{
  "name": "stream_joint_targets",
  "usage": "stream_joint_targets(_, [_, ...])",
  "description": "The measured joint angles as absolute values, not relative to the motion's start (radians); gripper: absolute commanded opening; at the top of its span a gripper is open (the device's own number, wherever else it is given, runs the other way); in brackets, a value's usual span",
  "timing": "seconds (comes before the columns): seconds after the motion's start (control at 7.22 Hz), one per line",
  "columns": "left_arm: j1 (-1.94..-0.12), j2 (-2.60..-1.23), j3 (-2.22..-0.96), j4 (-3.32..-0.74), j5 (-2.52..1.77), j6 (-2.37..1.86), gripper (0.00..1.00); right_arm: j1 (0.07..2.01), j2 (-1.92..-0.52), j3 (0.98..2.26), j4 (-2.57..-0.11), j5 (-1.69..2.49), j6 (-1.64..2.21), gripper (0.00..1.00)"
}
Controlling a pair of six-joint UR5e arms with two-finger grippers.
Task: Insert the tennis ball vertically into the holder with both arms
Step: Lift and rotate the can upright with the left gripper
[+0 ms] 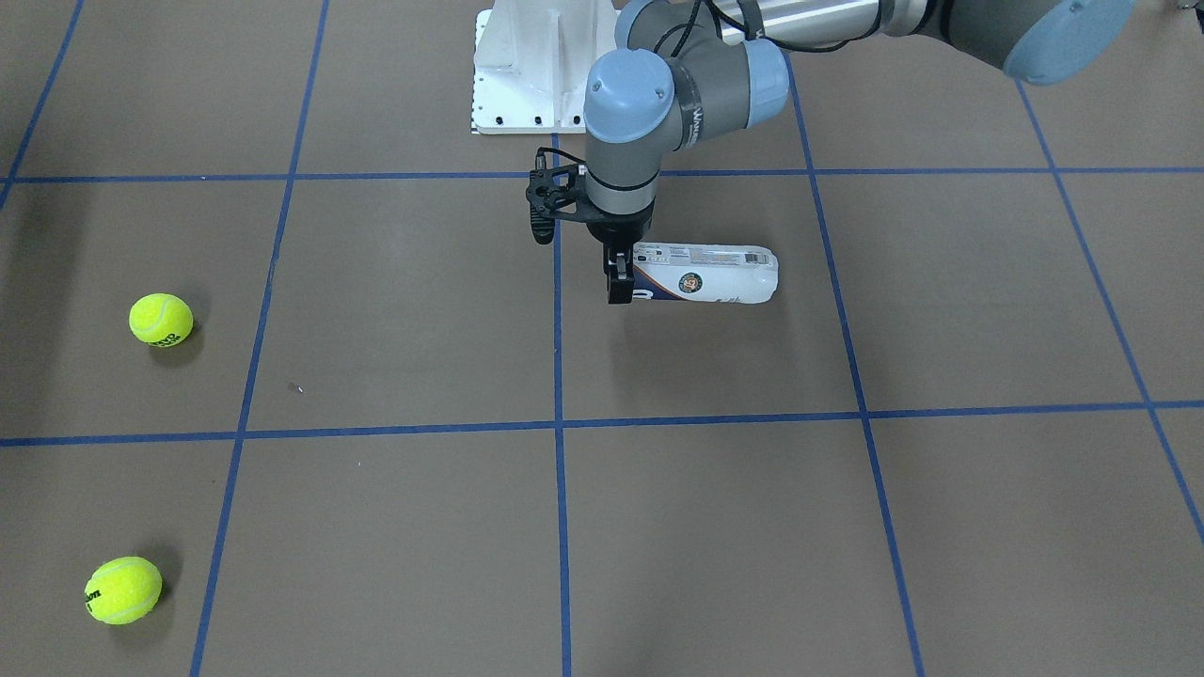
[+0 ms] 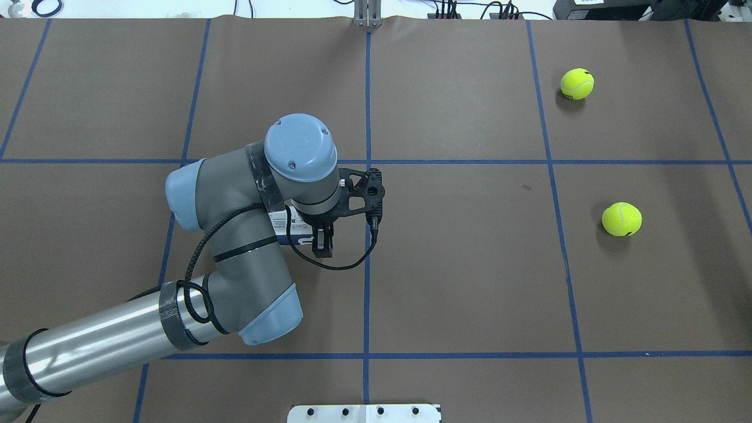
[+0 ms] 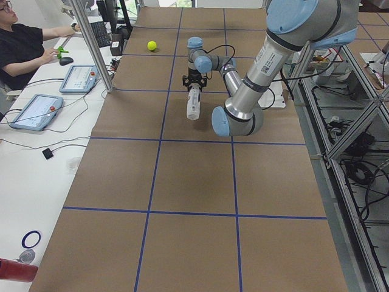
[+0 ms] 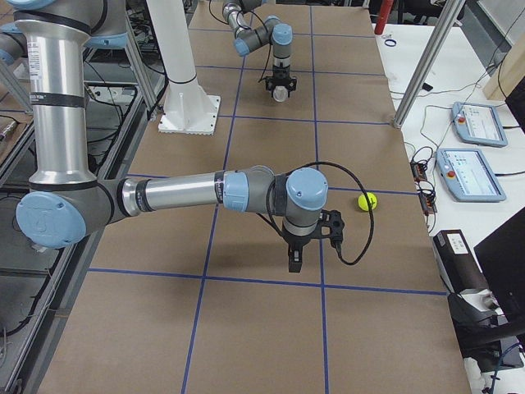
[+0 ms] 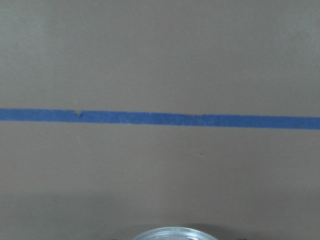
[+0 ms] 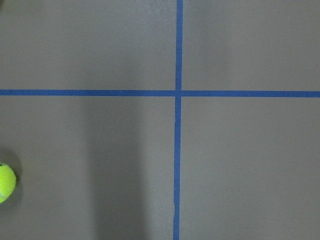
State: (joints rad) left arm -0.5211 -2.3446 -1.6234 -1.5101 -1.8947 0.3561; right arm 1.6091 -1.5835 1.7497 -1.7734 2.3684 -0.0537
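Near the middle of the brown, blue-taped table, one clear plastic tennis-ball tube with a navy-and-white label is held on its side in the air. The left gripper is pinched on its rimmed end. Two yellow-green tennis balls sit well apart from it, a nearer ball and a farther ball. The right gripper is open.

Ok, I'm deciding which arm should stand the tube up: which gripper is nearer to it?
Left. The left gripper is right at the tube, with its fingers at the rim end. The right gripper hangs far off to the robot's right.
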Motion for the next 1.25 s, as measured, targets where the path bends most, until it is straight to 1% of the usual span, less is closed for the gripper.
stream_joint_targets(0.28, [-0.552,-2.354,-1.69,-1.526,-1.896,0.328,0.52,1.61,-1.582,1.751,-1.773,2.369,-0.054,0.99])
stream_joint_targets(0.55, [-0.576,-2.364,-1.707,-1.684,-1.896,0.206,0.52,1.61,-1.577,1.752,-1.773,2.37,-0.054,0.99])
stream_joint_targets(0.83, [-0.585,-2.364,-1.668,-1.981,-1.878,-0.01,0.52,1.611,-1.571,1.752,-1.773,2.368,-0.054,0.99])
stream_joint_targets(1.25, [-0.586,-2.344,-1.495,-2.575,-1.789,-0.314,0.52,1.611,-1.567,1.753,-1.773,2.366,-0.054,0.99])
